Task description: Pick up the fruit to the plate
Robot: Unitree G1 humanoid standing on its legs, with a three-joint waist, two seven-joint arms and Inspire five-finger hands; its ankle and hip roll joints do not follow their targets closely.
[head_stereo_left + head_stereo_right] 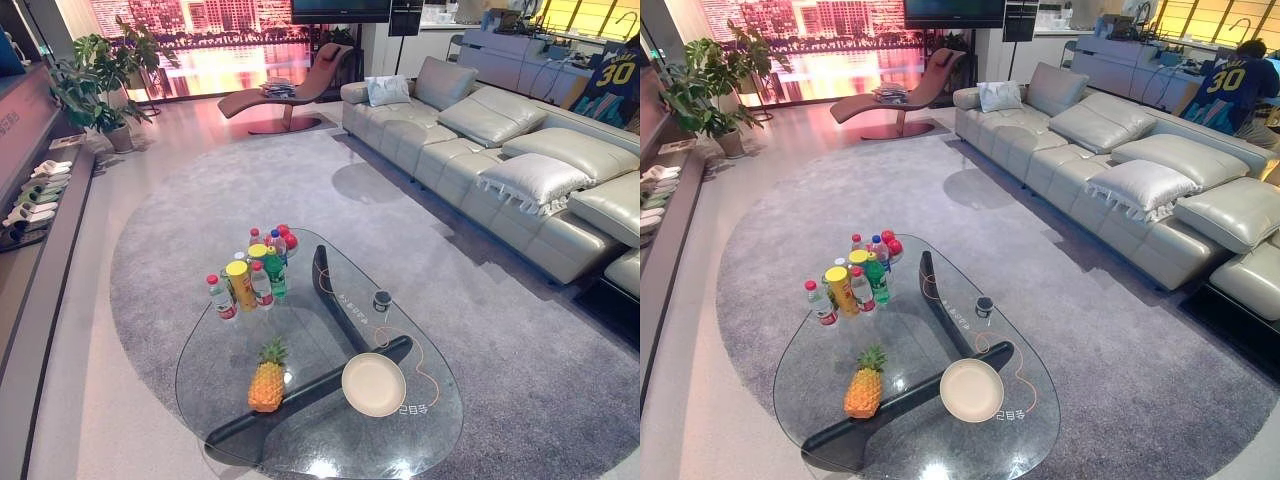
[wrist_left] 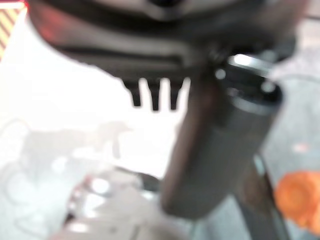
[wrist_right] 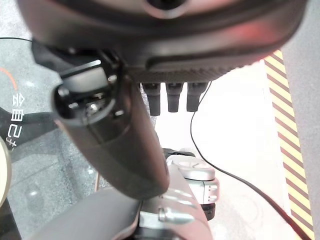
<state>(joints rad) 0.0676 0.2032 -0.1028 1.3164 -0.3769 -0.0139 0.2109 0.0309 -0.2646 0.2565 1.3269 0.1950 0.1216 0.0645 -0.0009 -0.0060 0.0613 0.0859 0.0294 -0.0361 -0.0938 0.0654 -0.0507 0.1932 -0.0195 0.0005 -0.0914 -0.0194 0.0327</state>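
A pineapple [image 1: 267,380] lies on the glass coffee table [image 1: 440,425], towards its near left part. A round cream plate [image 1: 373,384] sits bare to the right of it, about a hand's width away. In the left wrist view my left hand [image 2: 150,50] hangs with straight fingers and holds nothing; an orange blur [image 2: 300,200] past the thumb looks like the fruit. My right hand [image 3: 170,45] is also open with nothing in it, and the plate's rim [image 3: 2,170] shows beside its thumb.
A cluster of several bottles and a yellow can [image 1: 255,270] stands at the table's far left, a small dark cup [image 1: 381,300] near the far right edge. A grey sofa [image 1: 500,150] runs along the right, on a grey rug [image 1: 300,190]. A person [image 1: 1230,85] sits behind the sofa.
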